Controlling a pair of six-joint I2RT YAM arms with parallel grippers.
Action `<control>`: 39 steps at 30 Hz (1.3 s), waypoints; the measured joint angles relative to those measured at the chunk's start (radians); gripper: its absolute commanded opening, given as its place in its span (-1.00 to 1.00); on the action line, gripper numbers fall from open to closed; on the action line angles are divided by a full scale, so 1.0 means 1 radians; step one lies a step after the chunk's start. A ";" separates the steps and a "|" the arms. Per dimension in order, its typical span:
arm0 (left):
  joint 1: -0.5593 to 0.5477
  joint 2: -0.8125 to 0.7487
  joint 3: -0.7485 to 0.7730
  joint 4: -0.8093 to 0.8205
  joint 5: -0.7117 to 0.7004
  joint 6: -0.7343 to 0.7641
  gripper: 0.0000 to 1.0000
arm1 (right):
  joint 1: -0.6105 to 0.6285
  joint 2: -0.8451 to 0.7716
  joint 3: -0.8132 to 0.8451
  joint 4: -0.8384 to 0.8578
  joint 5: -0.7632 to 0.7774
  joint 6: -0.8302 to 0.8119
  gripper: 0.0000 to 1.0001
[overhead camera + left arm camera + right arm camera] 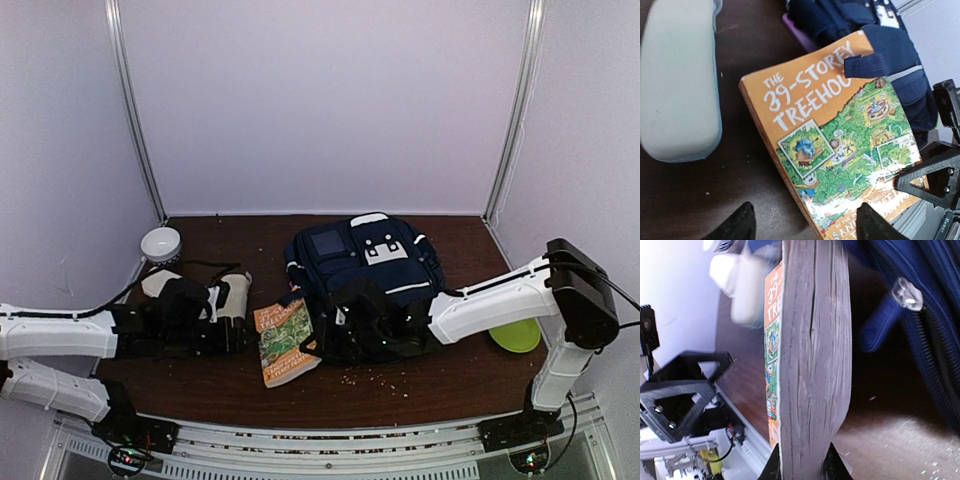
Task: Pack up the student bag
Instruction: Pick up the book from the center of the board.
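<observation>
Bowl (160, 243) back left on bench (450, 385), pale case (236, 294) just right of it. Left claw (805, 222) open, fingers spread above book's near edge. Book (283, 345) between case and bag, bag strap (875, 62) over its corner. Right claw (805, 467) clamped on book's page edge. Bag (365, 262) mid-bench, just right of book. Green plate (515, 336) far right

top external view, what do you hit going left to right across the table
white bowl → pale cream case → orange-and-green paperback book → navy backpack → lime green plate
</observation>
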State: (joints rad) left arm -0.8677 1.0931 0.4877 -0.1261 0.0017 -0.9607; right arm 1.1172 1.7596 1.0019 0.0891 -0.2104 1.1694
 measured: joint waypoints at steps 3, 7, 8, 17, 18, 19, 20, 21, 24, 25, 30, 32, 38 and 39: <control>0.000 -0.182 0.055 -0.147 -0.060 0.014 0.78 | 0.000 -0.063 -0.003 0.002 -0.042 -0.034 -1.00; 0.000 -0.386 0.142 -0.275 -0.148 0.032 0.95 | 0.000 -0.190 -0.007 -0.001 -0.081 -0.095 -1.00; 0.000 -0.434 0.161 -0.296 -0.170 0.037 0.96 | 0.000 -0.223 -0.007 -0.003 -0.084 -0.117 -1.00; 0.000 -0.447 0.158 -0.145 -0.056 0.071 0.96 | 0.000 -0.544 -0.084 -0.008 -0.061 -0.348 -1.00; 0.000 -0.426 0.151 -0.102 -0.019 0.072 0.96 | 0.000 -0.563 -0.101 -0.005 -0.058 -0.360 -1.00; 0.000 -0.405 0.142 -0.050 0.017 0.072 0.96 | 0.000 -0.581 -0.124 -0.002 -0.055 -0.371 -1.00; 0.000 -0.386 0.134 -0.008 0.047 0.072 0.96 | 0.000 -0.592 -0.143 -0.001 -0.053 -0.379 -1.00; 0.000 -0.372 0.122 0.040 0.077 0.072 0.96 | 0.000 -0.600 -0.161 0.000 -0.050 -0.383 -1.00; 0.000 -0.365 0.103 0.140 0.134 0.072 0.96 | 0.000 -0.604 -0.203 -0.010 -0.042 -0.393 -1.00; 0.000 -0.365 0.102 0.171 0.151 0.072 0.96 | 0.000 -0.604 -0.211 -0.012 -0.041 -0.396 -1.00; 0.000 -0.305 0.110 0.280 0.206 0.068 0.96 | 0.000 -0.609 -0.229 -0.011 -0.040 -0.405 -1.00; 0.000 -0.260 0.113 0.306 0.229 0.060 0.96 | 0.000 -0.618 -0.230 -0.005 -0.040 -0.406 -1.00; 0.000 -0.188 0.113 0.312 0.261 0.042 0.96 | 0.000 -0.668 -0.248 0.020 -0.045 -0.408 -1.00; 0.000 -0.187 0.113 0.314 0.264 0.042 0.96 | 0.000 -0.673 -0.250 0.025 -0.048 -0.409 -1.00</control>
State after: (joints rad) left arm -0.8677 0.9062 0.6006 0.1875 0.2653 -0.9192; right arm 1.1175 1.0863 0.7521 0.1143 -0.2581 0.7605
